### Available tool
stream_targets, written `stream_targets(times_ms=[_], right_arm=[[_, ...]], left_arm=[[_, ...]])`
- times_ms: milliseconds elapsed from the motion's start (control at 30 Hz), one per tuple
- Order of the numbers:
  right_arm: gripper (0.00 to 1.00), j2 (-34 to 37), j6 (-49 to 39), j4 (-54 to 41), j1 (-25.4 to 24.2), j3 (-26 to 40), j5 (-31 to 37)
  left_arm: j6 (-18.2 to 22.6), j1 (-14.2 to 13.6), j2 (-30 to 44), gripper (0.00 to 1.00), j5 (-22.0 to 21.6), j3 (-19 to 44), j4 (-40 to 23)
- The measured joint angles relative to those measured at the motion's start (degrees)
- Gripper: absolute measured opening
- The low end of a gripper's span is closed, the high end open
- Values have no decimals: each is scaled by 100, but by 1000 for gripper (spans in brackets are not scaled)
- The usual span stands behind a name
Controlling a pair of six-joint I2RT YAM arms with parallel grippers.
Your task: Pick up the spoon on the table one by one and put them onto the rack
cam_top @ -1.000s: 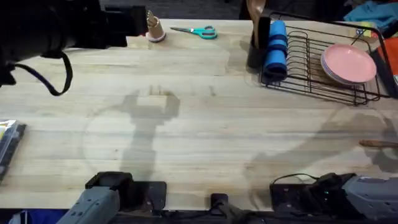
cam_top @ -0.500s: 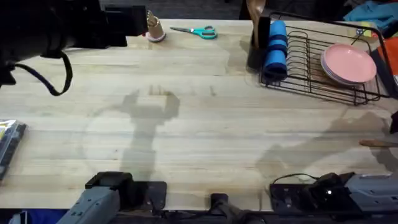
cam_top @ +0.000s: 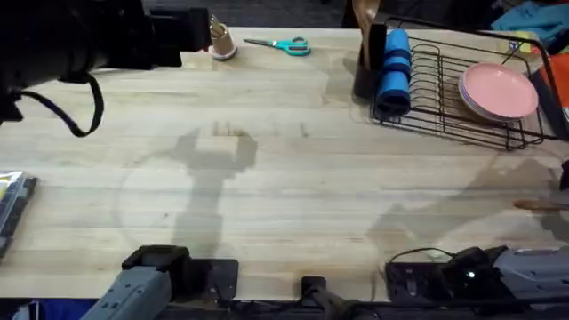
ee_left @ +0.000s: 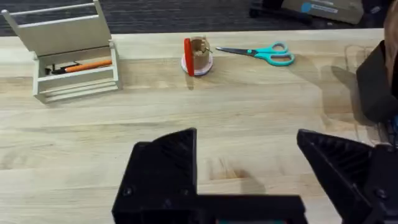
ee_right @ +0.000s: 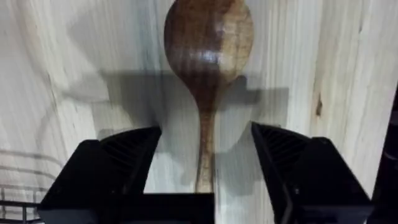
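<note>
A slim brown wooden spoon lies flat on the table near its right edge, and from overhead only part of the spoon shows. My right gripper is open and hangs over it, one finger on each side of the thin handle without touching it. More wooden spoons stand in the black holder of the rack at the back right. My left gripper is open and holds nothing, raised over the table's back left.
Pink plates and a blue roll sit in the rack. Teal scissors and a small red-and-tan object lie at the back edge. A beige box stands beyond them. A packet lies at the left edge.
My right gripper has come into sight at the overhead view's right edge above the spoon, and its shadow has shifted right. The left arm has not moved.
</note>
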Motion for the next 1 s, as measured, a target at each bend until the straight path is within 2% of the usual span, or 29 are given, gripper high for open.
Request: stream_targets(times_ms=[267, 400, 800, 900, 1000], right_arm=[[911, 11, 2, -8, -2, 12, -41], [992, 24, 2, -25, -45, 23, -166], [994, 35, 46, 51, -114, 21, -541], [928, 35, 42, 54, -118, 21, -585], [794, 35, 35, 60, -116, 23, -622]], left_arm=[[-1, 0, 0, 993, 0, 0, -2], [-1, 0, 0, 993, 0, 0, -2], [-1, 0, 0, 993, 0, 0, -2], [-1, 0, 0, 993, 0, 0, -2], [-1, 0, 0, 993, 0, 0, -2]])
